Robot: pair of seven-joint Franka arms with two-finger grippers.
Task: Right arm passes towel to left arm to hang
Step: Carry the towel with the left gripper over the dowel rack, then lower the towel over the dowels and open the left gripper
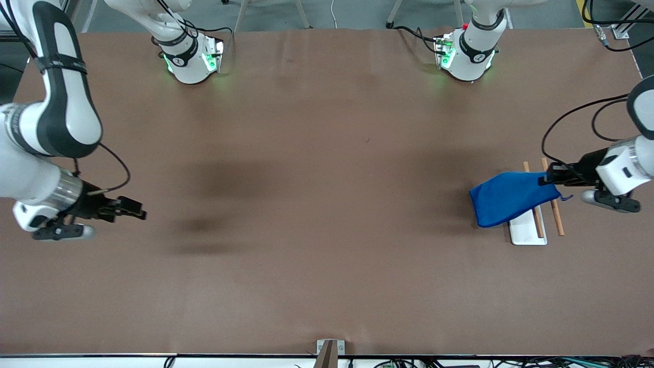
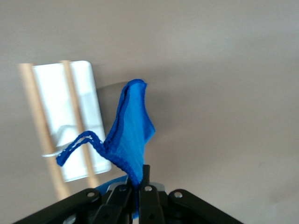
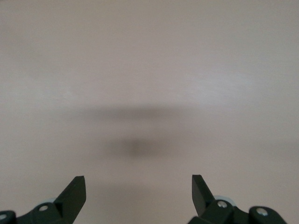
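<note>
The bright blue towel (image 1: 511, 197) hangs from my left gripper (image 1: 545, 178), which is shut on one corner of it, over the rack at the left arm's end of the table. In the left wrist view the towel (image 2: 133, 130) droops from between the shut fingers (image 2: 147, 175) of that gripper (image 2: 139, 181), with a loose stitched strand (image 2: 74, 149) dangling beside it. I cannot tell whether the cloth touches the rods. My right gripper (image 1: 138, 212) is open and empty, held high over bare table at the right arm's end. In the right wrist view this gripper (image 3: 138, 184) shows only tabletop between its fingers.
The rack is a white base (image 1: 529, 232) with two wooden rods (image 1: 557, 214) and stands under the towel. It also shows in the left wrist view (image 2: 86, 88). A brown mat (image 1: 327, 204) covers the table. A small bracket (image 1: 329, 348) sits at the table's front edge.
</note>
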